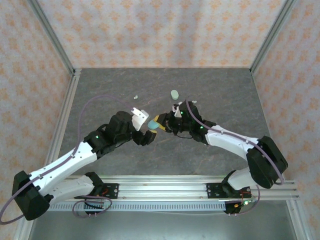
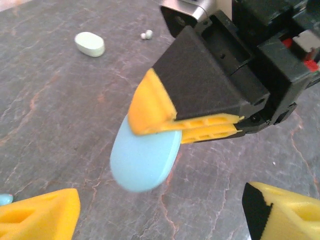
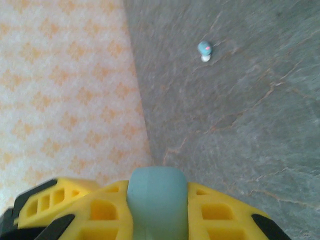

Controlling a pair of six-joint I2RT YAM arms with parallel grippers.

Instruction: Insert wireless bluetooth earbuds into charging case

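Observation:
My right gripper (image 1: 161, 124) is shut on the pale blue oval charging case (image 1: 151, 125) and holds it off the table. In the right wrist view the case (image 3: 157, 197) is squeezed between the yellow fingers (image 3: 215, 212). The left wrist view shows that case (image 2: 142, 160) pinched at its upper end by the right gripper (image 2: 165, 122). My left gripper (image 2: 160, 220) stands open just above and beside it, touching nothing. A pale blue earbud (image 3: 204, 48) lies on the table. A whitish-green earbud (image 2: 146, 34) lies near the green case (image 2: 90, 44).
The green case (image 1: 174, 94) lies behind the grippers on the dark stone table (image 1: 225, 90). Tiny pale bits lie at the back left (image 1: 135, 96) and back right (image 1: 192, 101). Patterned walls (image 1: 150, 30) close in the table's sides and back.

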